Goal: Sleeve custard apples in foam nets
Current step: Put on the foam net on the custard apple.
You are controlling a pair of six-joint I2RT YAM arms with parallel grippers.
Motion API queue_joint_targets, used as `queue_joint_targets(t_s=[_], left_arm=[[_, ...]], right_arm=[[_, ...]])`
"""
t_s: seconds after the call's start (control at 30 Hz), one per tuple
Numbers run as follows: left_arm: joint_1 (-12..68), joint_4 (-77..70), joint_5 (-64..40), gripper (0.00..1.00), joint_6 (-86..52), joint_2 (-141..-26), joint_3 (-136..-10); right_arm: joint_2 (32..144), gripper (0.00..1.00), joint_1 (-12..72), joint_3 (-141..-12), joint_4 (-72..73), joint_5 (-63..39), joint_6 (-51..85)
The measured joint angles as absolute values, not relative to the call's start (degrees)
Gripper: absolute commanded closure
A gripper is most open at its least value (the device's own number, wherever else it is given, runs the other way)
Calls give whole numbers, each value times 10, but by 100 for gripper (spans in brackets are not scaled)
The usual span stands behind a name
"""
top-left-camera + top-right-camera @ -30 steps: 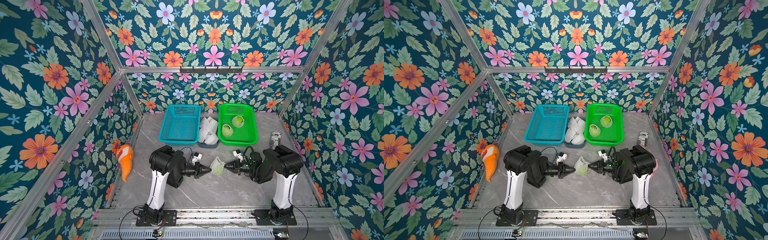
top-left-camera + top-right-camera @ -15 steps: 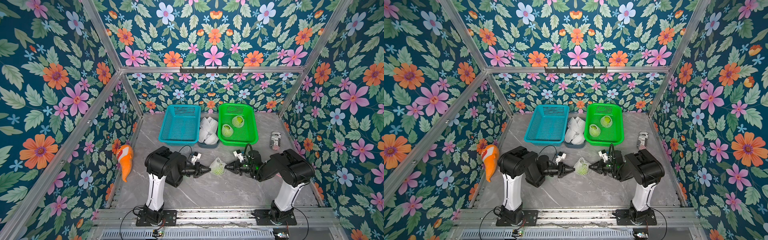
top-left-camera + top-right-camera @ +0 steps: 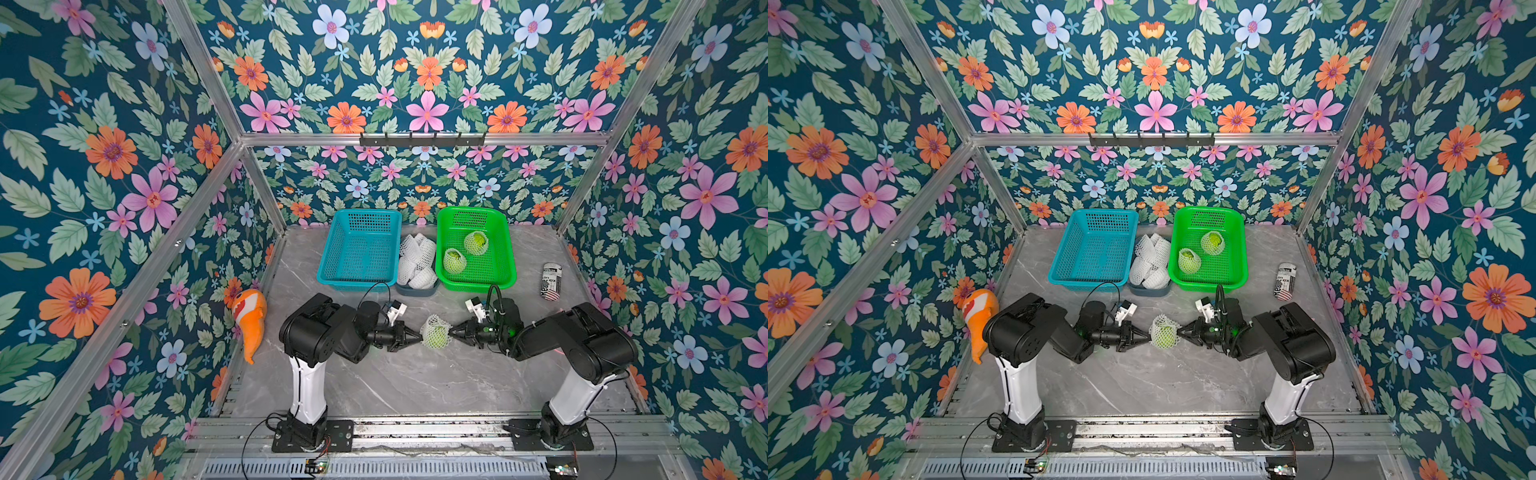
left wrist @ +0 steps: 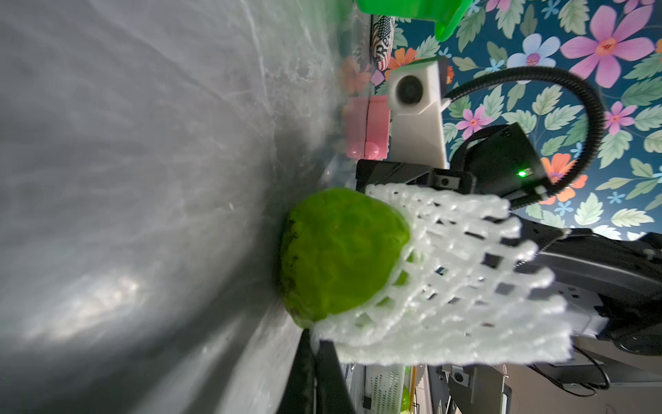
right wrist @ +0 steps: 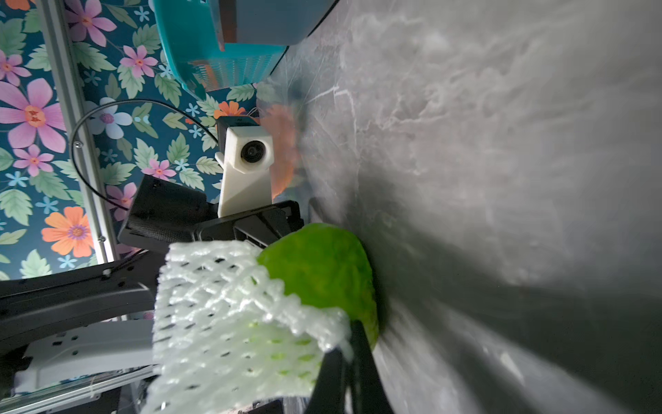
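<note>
**A:** Where is the fruit being worked on?

**B:** A green custard apple (image 3: 437,341) rests on the worktop (image 3: 415,386), directly between the two tools. A white foam net (image 3: 433,325) sits over its upper part. Both wrist views show the lower part bare.

**A:** What are the tools doing?

**B:** The left tool (image 3: 417,335) and the right tool (image 3: 454,332) are each pressed together on the net's rim, pinching it from opposite sides of the fruit.

**A:** Which step is this?

**B:** It looks like pulling the net down over the last fruit. Two netted fruits (image 3: 454,260) already lie in the green basket (image 3: 509,249), beyond the right tool.

**A:** And next?

**B:** Probably drawing both sides of the rim lower, evenly, so the net covers the fruit without rolling it.
</note>
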State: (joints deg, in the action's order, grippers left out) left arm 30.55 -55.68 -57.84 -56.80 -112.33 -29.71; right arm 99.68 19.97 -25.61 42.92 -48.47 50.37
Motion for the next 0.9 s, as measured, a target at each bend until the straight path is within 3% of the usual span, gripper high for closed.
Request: queue_joint_targets(t_s=[0.9], left_arm=[[329,-298,-511,100,-462,-1089,-373]], right_arm=[[976,100,246,-315,238,-366,403]])
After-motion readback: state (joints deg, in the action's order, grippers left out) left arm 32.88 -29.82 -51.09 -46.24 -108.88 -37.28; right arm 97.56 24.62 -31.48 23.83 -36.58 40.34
